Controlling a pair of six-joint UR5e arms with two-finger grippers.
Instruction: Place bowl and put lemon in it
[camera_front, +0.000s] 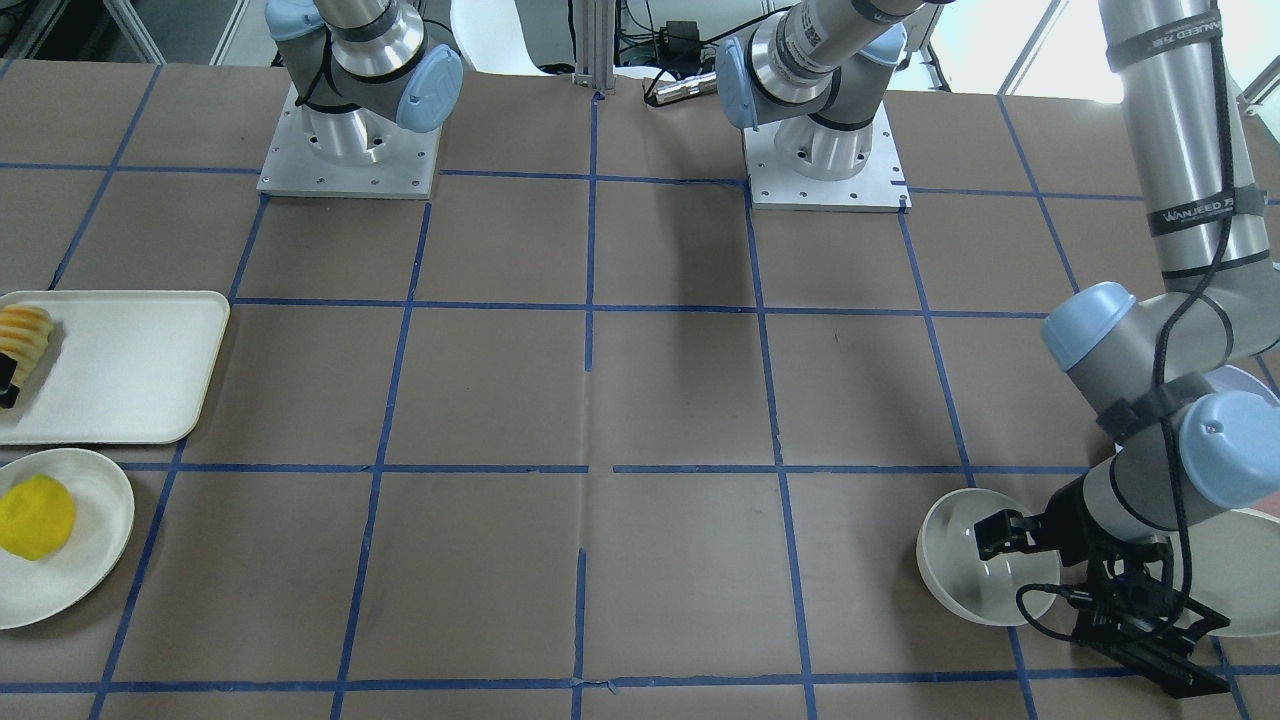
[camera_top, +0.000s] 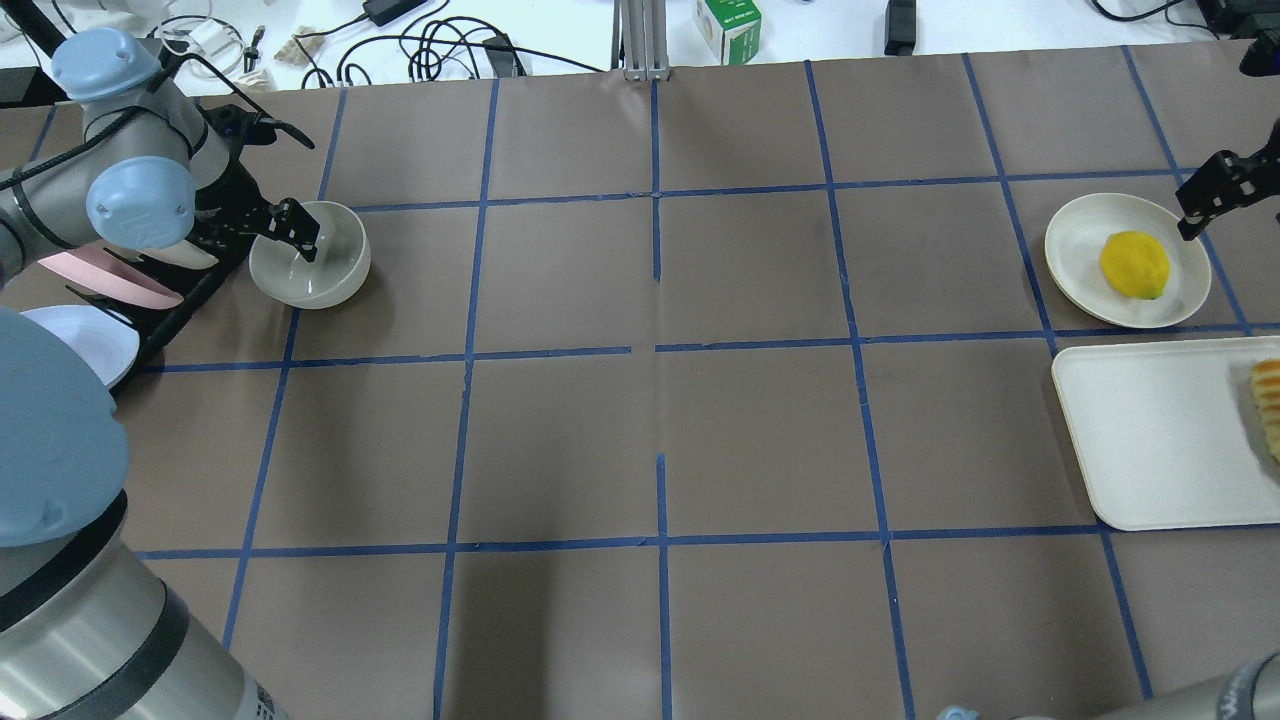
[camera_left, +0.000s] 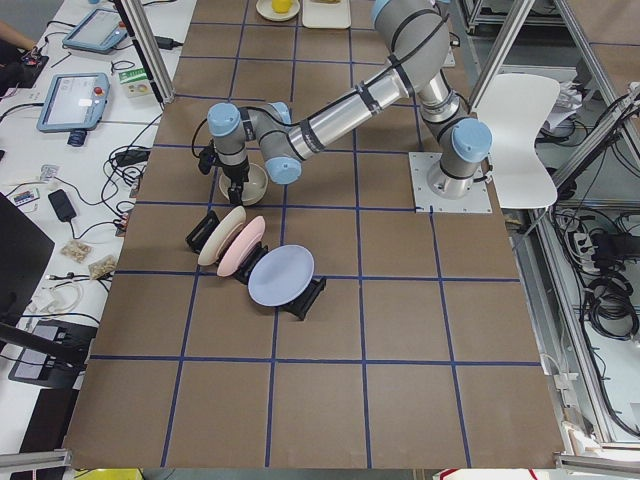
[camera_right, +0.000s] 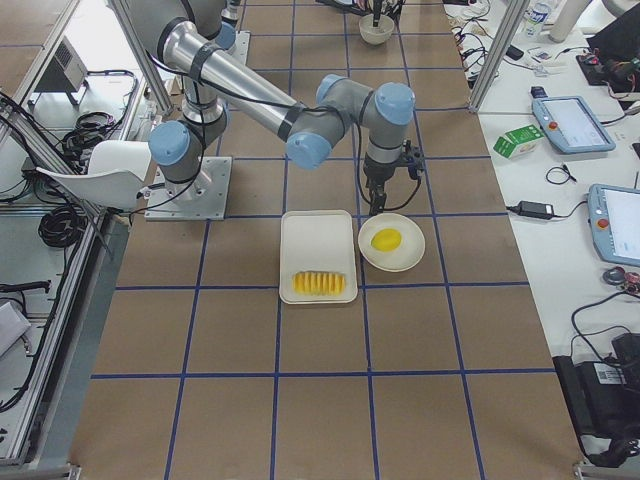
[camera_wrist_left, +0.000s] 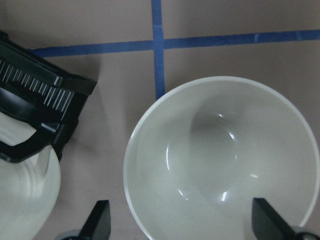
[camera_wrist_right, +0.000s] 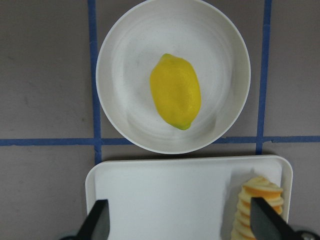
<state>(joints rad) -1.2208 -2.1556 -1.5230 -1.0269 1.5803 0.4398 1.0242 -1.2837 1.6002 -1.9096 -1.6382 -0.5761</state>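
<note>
The off-white bowl (camera_top: 325, 275) stands upright on the table at the far left, next to a plate rack; it also shows in the left wrist view (camera_wrist_left: 220, 160) and the front view (camera_front: 965, 575). My left gripper (camera_wrist_left: 182, 222) is open just above the bowl, its jaws spread narrower than the bowl, holding nothing. One finger (camera_top: 298, 228) reaches over the rim. The yellow lemon (camera_top: 1135, 265) lies on a shallow off-white plate (camera_top: 1075, 235) at the far right. My right gripper (camera_wrist_right: 180, 225) is open and empty, hovering above the plate and tray, with the lemon (camera_wrist_right: 175, 91) ahead of it.
A white rectangular tray (camera_top: 1150, 440) with a ridged bread roll sits beside the lemon's plate. A black rack (camera_wrist_left: 45, 110) holding several plates (camera_left: 250, 260) stands right beside the bowl. Blue tape lines grid the brown table.
</note>
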